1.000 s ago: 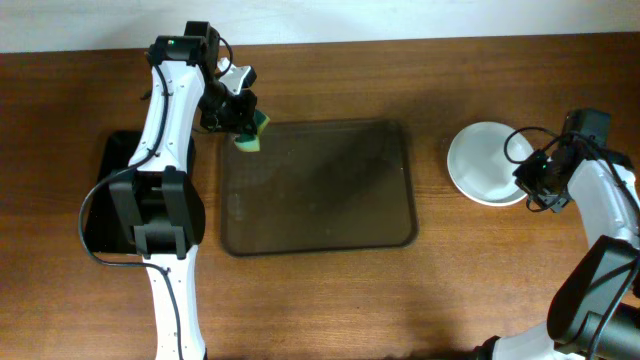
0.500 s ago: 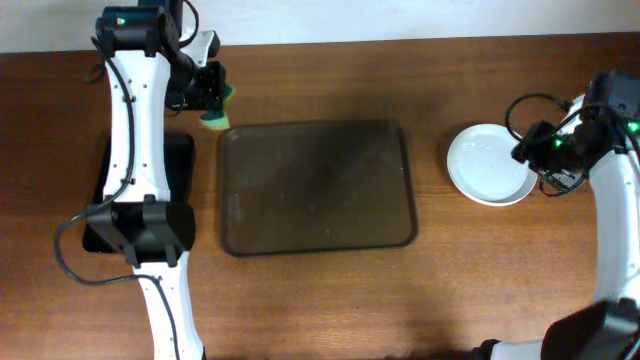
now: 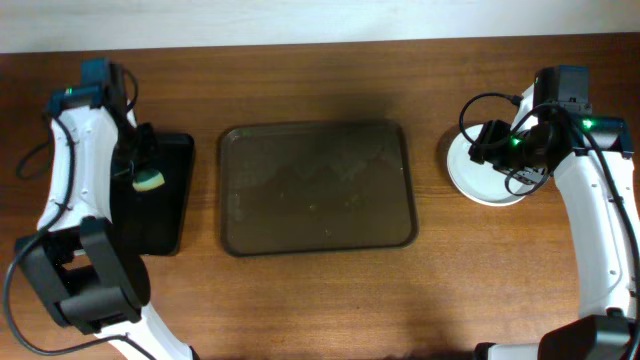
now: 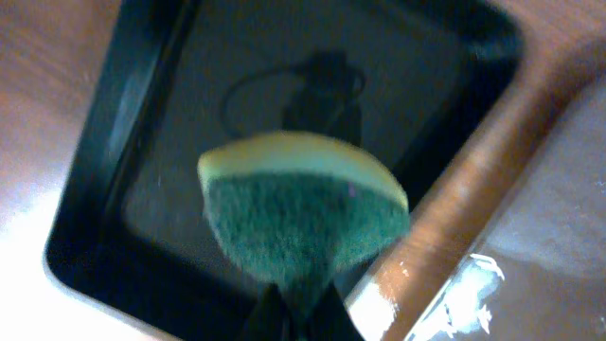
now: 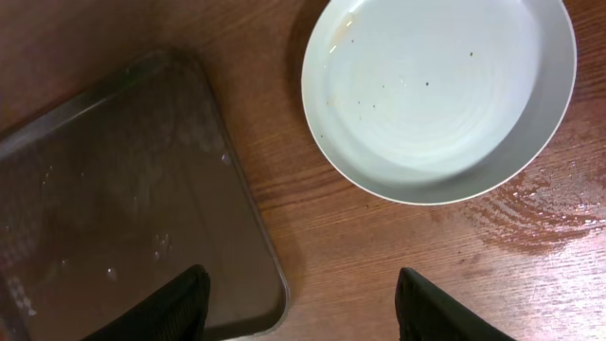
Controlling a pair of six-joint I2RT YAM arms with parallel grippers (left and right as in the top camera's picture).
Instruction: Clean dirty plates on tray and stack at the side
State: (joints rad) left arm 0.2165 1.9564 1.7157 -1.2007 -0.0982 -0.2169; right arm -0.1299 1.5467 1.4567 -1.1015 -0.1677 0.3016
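Observation:
The large brown tray (image 3: 318, 188) lies bare at the table's middle; its right corner shows in the right wrist view (image 5: 114, 199). A stack of white plates (image 3: 490, 170) sits on the table right of the tray, partly under my right arm; in the right wrist view the top plate (image 5: 440, 90) shows small specks and a faint smear. My right gripper (image 5: 303, 308) is open and empty, above the left side of the plates. My left gripper (image 4: 301, 317) is shut on a yellow-green sponge (image 4: 303, 218) over the small black tray (image 4: 284, 95), which also shows overhead (image 3: 165, 215).
The black tray lies left of the brown tray with a strip of wood between them. Wet patches shine on the table beside the plates (image 5: 530, 199).
My left arm swung left from the brown tray's top-left corner and carried the sponge over the black tray. My right gripper moved left over the plates and rose.

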